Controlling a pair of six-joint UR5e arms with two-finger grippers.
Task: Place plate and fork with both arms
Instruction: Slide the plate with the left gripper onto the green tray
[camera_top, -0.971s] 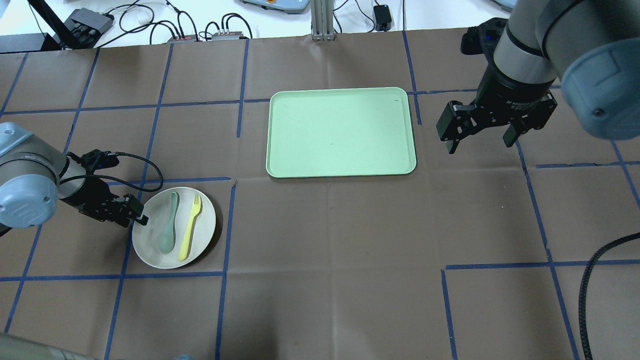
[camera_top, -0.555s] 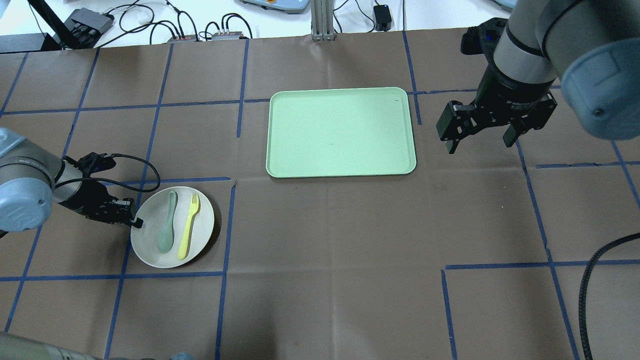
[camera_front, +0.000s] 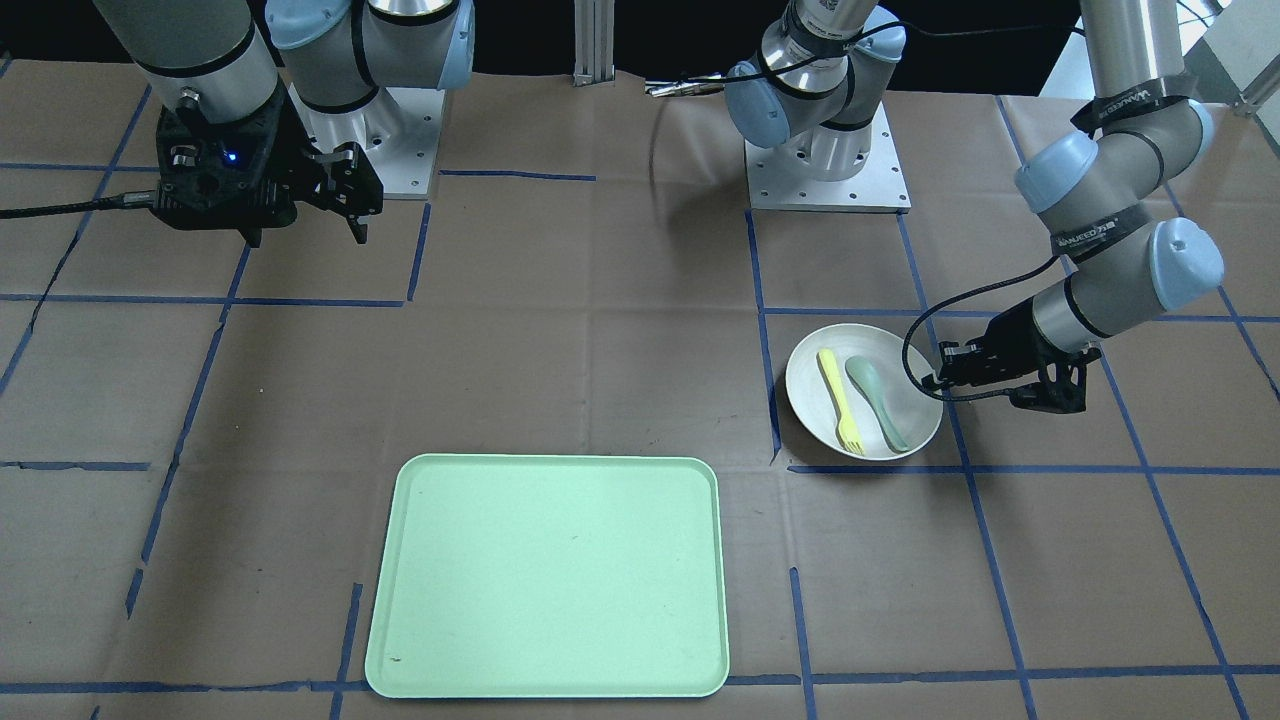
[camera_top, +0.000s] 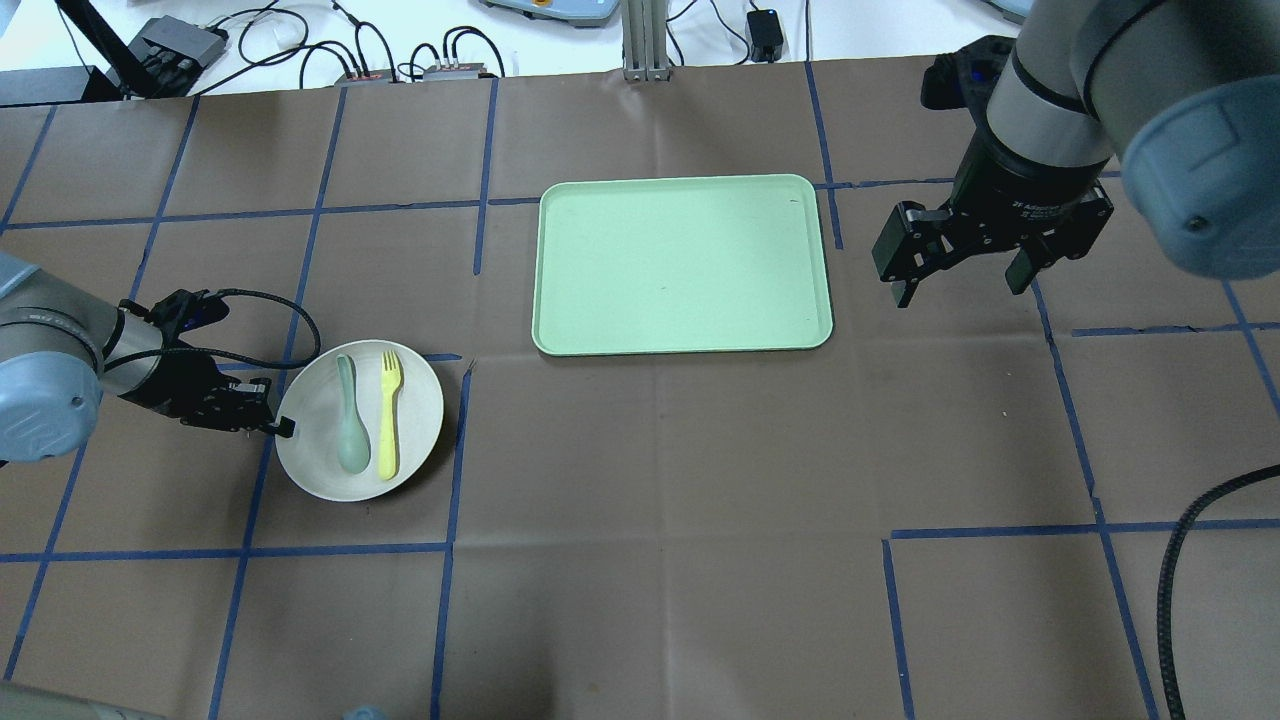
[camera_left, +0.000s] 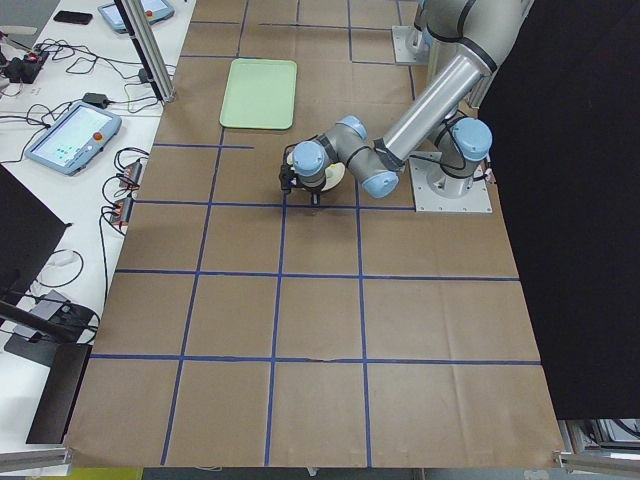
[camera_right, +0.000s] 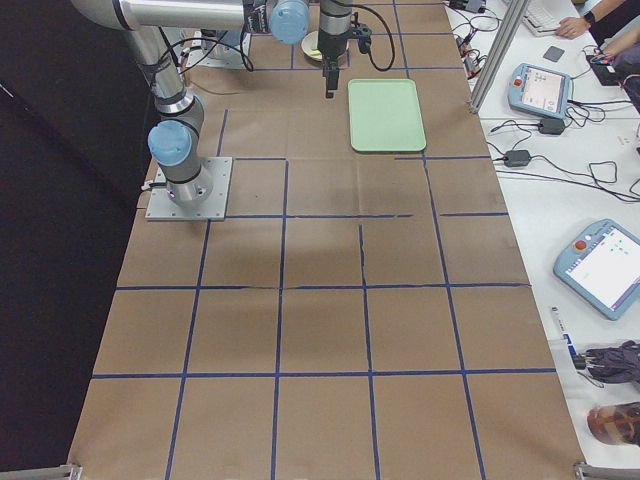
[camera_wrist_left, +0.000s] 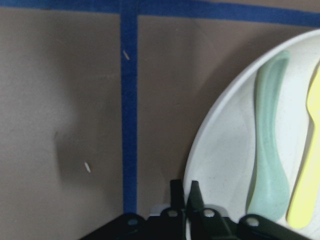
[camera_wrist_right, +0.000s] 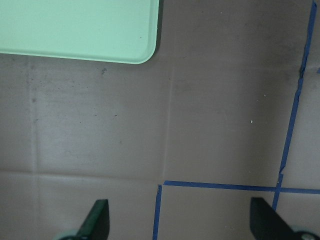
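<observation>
The left arm (camera_top: 50, 370) reaches low over the table (camera_top: 700, 500), and the left jaws are drawn almost fully together, pinching the rim of the plate (camera_top: 310, 455). In the left wrist view the two black fingers (camera_wrist_left: 176, 192) stand side by side with only a sliver of a gap, and the off-white rim runs into that gap. The rest of the plate spreads out beyond the tips of the left jaws, on the side away from the arm. Whether its underside touches the table or is raised off it cannot be told. Two utensils lie in the plate, side by side and roughly parallel. The grey-green spoon (camera_top: 351, 420) is the one closer to the left jaws. The fork (camera_top: 388, 420) lies just past the spoon, farther from the jaws, with its tines towards the far edge of the table. The right arm (camera_top: 1060, 90) hangs above the table, and the right jaws are spread wide and hold nothing. Their tips point down at bare brown table. The pale green tray (camera_top: 680, 265) lies near the right jaws, on their side towards the left arm, and it is well apart from the left jaws and the plate.
</observation>
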